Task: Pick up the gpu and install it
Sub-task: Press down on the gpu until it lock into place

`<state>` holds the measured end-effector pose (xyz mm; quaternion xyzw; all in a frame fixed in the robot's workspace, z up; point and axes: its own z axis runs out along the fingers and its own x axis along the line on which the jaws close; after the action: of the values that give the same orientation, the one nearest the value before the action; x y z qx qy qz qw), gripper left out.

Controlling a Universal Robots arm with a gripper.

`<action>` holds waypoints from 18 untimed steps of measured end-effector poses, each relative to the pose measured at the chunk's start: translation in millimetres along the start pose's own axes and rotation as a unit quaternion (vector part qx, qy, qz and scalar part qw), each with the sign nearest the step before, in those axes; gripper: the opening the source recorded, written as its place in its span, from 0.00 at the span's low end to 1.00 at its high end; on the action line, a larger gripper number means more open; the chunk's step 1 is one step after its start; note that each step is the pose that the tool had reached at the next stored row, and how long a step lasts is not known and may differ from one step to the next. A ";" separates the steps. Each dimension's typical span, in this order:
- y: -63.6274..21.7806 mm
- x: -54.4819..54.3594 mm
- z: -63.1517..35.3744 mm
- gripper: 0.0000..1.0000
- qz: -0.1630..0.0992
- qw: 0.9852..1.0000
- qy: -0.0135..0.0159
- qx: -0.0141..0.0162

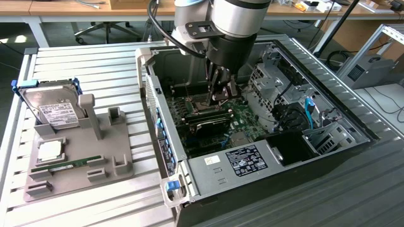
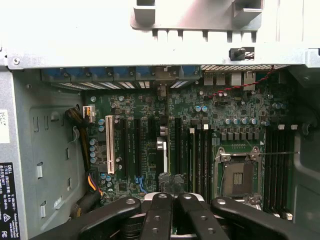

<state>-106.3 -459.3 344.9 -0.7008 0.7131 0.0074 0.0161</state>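
My gripper (image 1: 222, 94) grips the gpu (image 1: 219, 91) edge-on above the motherboard (image 1: 243, 124); misalignment with the slot risks jamming.

Legible text was limited. In the wrist view, a black printed label (image 2: 7, 200) on the grey sheet-metal cover beside the opening of the computer case carried the brand word "DELL" in white at its upper end; the smaller lines below it could not be read. In the exterior view, a black rectangular label (image 1: 245, 159) with white print stood on the grey metal cover at the near end of the case, and a white label (image 1: 58, 113) lay on the silver hard drive; neither print was readable.
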 end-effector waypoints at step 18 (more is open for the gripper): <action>0.8 1.2 37.1 0.11 0.000 1.000 0.000 -0.001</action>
<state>-106.6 -459.3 307.8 -0.7007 0.7132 0.0079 0.0156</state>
